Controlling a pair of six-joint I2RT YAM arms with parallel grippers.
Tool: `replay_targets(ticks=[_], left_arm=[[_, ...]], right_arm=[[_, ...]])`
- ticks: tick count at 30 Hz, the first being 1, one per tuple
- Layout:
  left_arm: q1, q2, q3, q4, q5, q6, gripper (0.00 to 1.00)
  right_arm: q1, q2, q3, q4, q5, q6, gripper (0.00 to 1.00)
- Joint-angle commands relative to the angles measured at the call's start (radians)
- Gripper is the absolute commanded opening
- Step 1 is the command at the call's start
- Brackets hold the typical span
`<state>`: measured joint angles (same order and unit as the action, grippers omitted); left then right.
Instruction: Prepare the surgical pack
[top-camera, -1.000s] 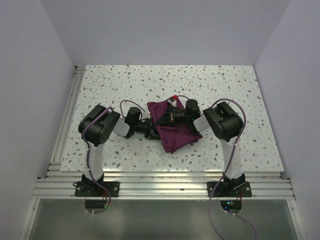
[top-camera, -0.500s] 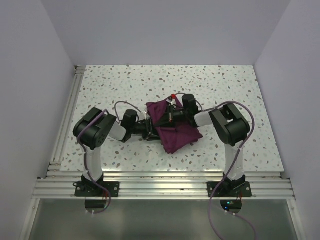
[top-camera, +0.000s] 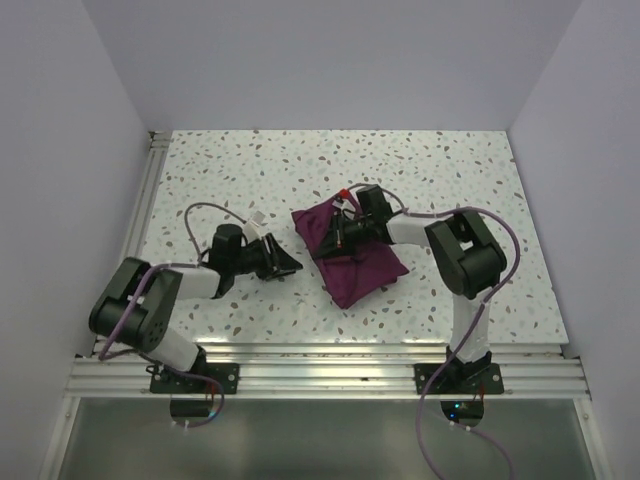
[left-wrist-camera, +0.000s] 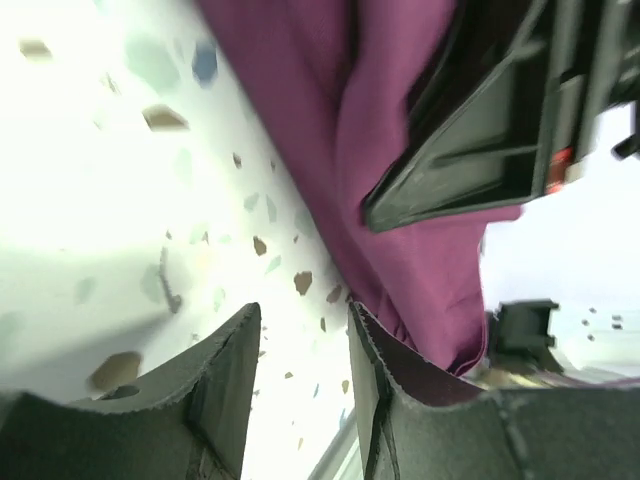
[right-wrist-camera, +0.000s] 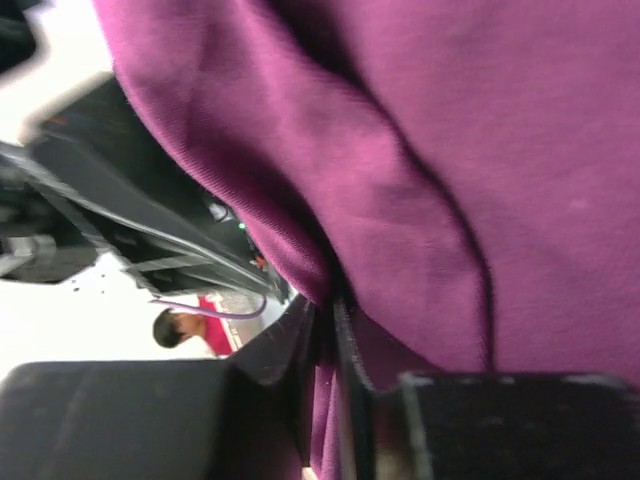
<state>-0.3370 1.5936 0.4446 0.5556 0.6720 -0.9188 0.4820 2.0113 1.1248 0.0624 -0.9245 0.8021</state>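
Observation:
The surgical pack (top-camera: 358, 262) is a plum-purple cloth folded into a flat bundle at the middle of the speckled table (top-camera: 430, 170). My right gripper (top-camera: 341, 235) lies on the pack's far left part. In the right wrist view it (right-wrist-camera: 325, 312) is shut on a fold of the purple cloth (right-wrist-camera: 450, 150). My left gripper (top-camera: 287, 264) is moving low over the table just left of the pack, apart from it. In the left wrist view it (left-wrist-camera: 300, 322) is open and empty, with bare table between its fingers (left-wrist-camera: 230, 370) and the cloth (left-wrist-camera: 400, 110) ahead to the right.
Aluminium rails run along the table's left edge (top-camera: 135, 240) and near edge (top-camera: 320, 365). Pale walls close in the left, far and right sides. The right arm's black wrist (left-wrist-camera: 500, 140) shows over the cloth in the left wrist view.
My left arm has pulled back to the left, off the pack, and its gripper is now open and moving just above the table. My right gripper stays shut on the cloth.

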Motion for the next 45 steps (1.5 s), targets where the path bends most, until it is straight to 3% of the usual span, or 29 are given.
replay_targets(ticks=[1, 6, 10, 11, 14, 19, 25, 35, 45], left_arm=[[0.07, -0.156, 0.003, -0.201, -0.09, 0.142, 0.45], [0.089, -0.3, 0.063, -0.404, -0.179, 0.221, 0.46], [0.09, -0.331, 0.111, -0.445, -0.212, 0.239, 0.47], [0.09, -0.336, 0.118, -0.441, -0.213, 0.253, 0.48], [0.09, -0.353, 0.141, -0.412, -0.222, 0.296, 0.55], [0.09, -0.369, 0.192, -0.391, -0.229, 0.34, 0.58], [0.09, -0.394, 0.233, -0.425, -0.232, 0.353, 0.57], [0.09, -0.468, 0.259, -0.522, -0.292, 0.379, 0.57], [0.09, -0.489, 0.318, -0.6, -0.318, 0.393, 0.57]], right_arm=[[0.035, -0.074, 0.039, -0.124, 0.036, -0.075, 0.16], [0.061, -0.134, 0.059, -0.13, 0.036, -0.064, 0.34], [0.067, -0.213, 0.069, -0.159, 0.032, -0.082, 0.51], [0.063, -0.233, 0.084, -0.224, 0.067, -0.104, 0.58], [0.037, -0.327, 0.112, -0.355, 0.178, -0.184, 0.67], [-0.086, -0.48, 0.09, -0.452, 0.3, -0.251, 0.71], [-0.174, -0.506, 0.064, -0.588, 0.42, -0.345, 0.72], [-0.166, -0.481, -0.085, -0.467, 0.368, -0.323, 0.75], [-0.01, -0.355, -0.042, -0.397, 0.354, -0.281, 0.7]])
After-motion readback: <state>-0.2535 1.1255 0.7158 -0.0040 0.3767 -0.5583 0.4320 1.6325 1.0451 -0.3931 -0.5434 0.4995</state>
